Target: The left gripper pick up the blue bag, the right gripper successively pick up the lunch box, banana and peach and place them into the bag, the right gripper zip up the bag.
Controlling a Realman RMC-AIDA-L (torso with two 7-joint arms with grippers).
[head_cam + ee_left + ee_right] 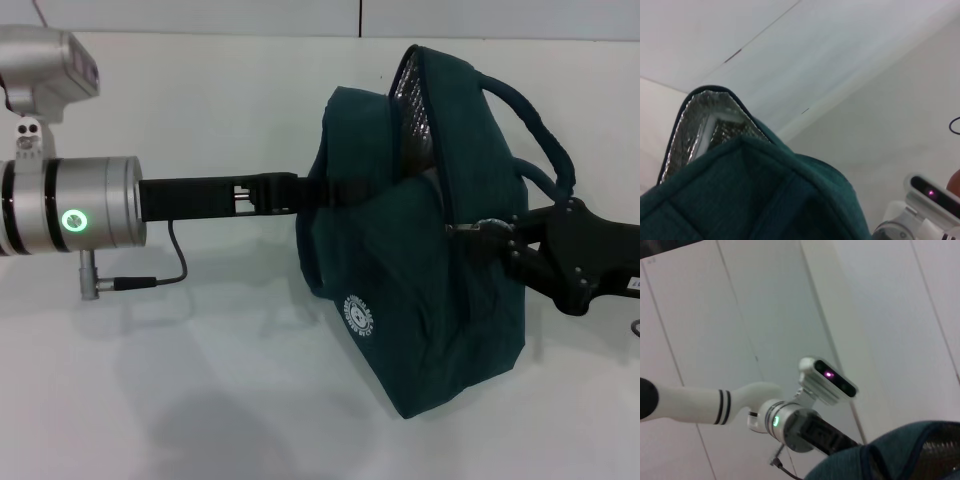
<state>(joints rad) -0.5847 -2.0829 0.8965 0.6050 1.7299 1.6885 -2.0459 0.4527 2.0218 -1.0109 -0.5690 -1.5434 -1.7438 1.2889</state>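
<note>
Gripping blue bag (420,300), left gripper (300,192) fingers hidden, right gripper (490,236) pinching zipper pull (466,229).

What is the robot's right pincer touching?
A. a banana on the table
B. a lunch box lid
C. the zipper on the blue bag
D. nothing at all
C: in the head view the right pincer is at the zipper pull of the blue bag, while the left pincer holds the bag's other side.

I see the blue bag (420,290) standing on the table (200,400) right of centre. The left gripper (300,192) meets it at nine o'clock, the right gripper (490,232) at three o'clock
</note>
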